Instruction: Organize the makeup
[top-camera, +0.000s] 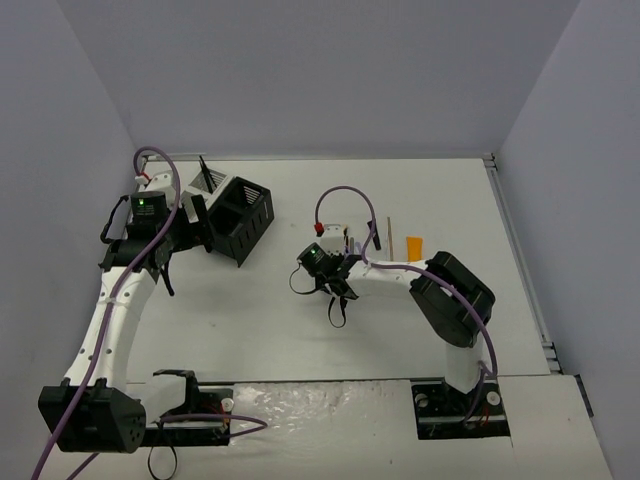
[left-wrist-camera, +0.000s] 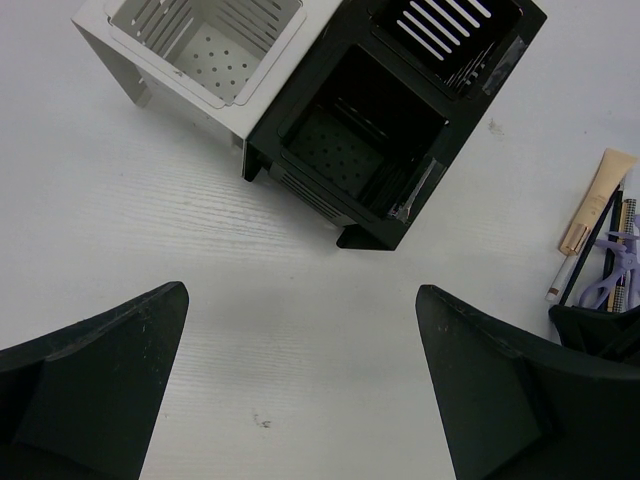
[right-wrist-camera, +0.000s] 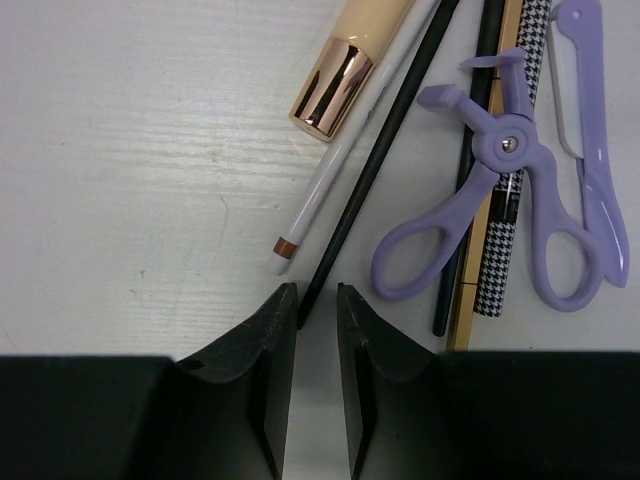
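The makeup lies in a cluster on the white table (right-wrist-camera: 120, 170). It holds a beige tube with a rose-gold cap (right-wrist-camera: 335, 85), a white pencil (right-wrist-camera: 320, 185), a thin black pencil (right-wrist-camera: 375, 160), a houndstooth stick (right-wrist-camera: 515, 200) and two lilac looped pieces (right-wrist-camera: 450, 215). My right gripper (right-wrist-camera: 317, 290) is down at the black pencil's near end. Its jaws are narrow but still apart, and the pencil tip touches the left finger (right-wrist-camera: 270, 330). A tan stick (top-camera: 389, 235) and an orange piece (top-camera: 414, 246) lie further right. My left gripper (left-wrist-camera: 300, 300) hangs wide open over bare table.
A white mesh box (left-wrist-camera: 190, 50) and a black compartment box (left-wrist-camera: 370, 130) stand joined at the back left, just beyond my left gripper. From above, the black box (top-camera: 240, 215) sits left of the makeup cluster (top-camera: 350, 240). Walls close in the table's far and side edges.
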